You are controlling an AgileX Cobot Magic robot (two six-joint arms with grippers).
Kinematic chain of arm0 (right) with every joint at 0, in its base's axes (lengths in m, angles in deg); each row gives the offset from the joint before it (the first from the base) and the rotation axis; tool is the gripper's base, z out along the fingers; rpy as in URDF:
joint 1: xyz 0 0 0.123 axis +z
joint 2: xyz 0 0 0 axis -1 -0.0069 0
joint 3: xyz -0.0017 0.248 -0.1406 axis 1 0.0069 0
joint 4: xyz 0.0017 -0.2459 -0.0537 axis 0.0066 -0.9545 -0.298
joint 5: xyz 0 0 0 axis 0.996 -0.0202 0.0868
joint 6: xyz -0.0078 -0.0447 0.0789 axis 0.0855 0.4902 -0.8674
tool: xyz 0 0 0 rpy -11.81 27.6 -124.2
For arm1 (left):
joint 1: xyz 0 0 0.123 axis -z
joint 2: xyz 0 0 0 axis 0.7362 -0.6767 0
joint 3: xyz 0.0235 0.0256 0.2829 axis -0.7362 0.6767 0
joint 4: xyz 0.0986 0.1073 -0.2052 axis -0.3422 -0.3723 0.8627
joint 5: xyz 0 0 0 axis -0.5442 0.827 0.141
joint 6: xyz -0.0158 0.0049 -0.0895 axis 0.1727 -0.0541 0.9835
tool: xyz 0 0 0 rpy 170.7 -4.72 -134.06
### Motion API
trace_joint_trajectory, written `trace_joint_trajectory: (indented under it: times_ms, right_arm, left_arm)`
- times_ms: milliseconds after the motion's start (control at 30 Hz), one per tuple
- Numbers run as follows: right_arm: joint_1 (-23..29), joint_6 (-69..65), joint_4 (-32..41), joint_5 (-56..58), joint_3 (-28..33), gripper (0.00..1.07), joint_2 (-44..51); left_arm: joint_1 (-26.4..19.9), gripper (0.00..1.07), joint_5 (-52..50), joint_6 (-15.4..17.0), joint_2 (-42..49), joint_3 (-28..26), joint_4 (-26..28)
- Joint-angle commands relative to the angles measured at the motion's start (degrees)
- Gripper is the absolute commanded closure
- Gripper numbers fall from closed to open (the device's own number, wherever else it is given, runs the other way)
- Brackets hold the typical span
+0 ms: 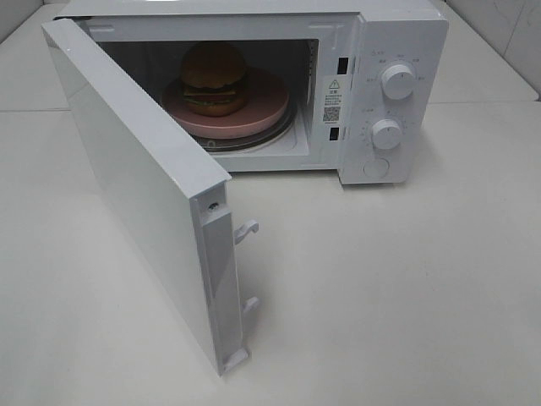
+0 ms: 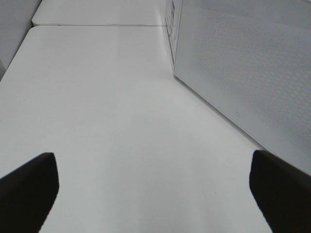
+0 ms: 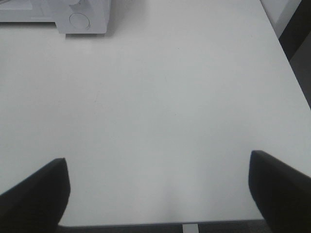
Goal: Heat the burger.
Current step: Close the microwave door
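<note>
The burger [image 1: 214,78] is sitting flat on the pink plate [image 1: 266,108] inside the microwave [image 1: 423,34], a bit left of the plate's middle, w/ its bun top pointing straight up; it's round, so no side is looking longer than another. The microwave door [image 1: 135,169] is standing wide open at the left, over the white table [image 1: 406,296]. The left gripper [image 2: 154,189] & right gripper [image 3: 156,191] are both spreading their fingers wide w/ nothing btwn them, each over bare table, the left one near the door.
</note>
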Motion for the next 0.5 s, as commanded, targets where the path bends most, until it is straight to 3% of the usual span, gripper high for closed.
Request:
trace_joint_trajectory:
  times_ms: [33, 500]
  right_arm:
    - [-0.06, 0.69, -0.29, -0.23, 0.34, 0.11, 1.72]
    - [-0.06, 0.46, -0.46, -0.23, 0.4, 0.11, 8.19]
  left_arm:
    - [0.0, 0.07, -0.46, -0.11, 0.92, 0.11, 0.4]
    - [0.0, 0.07, -0.46, -0.11, 0.92, 0.11, 0.4]
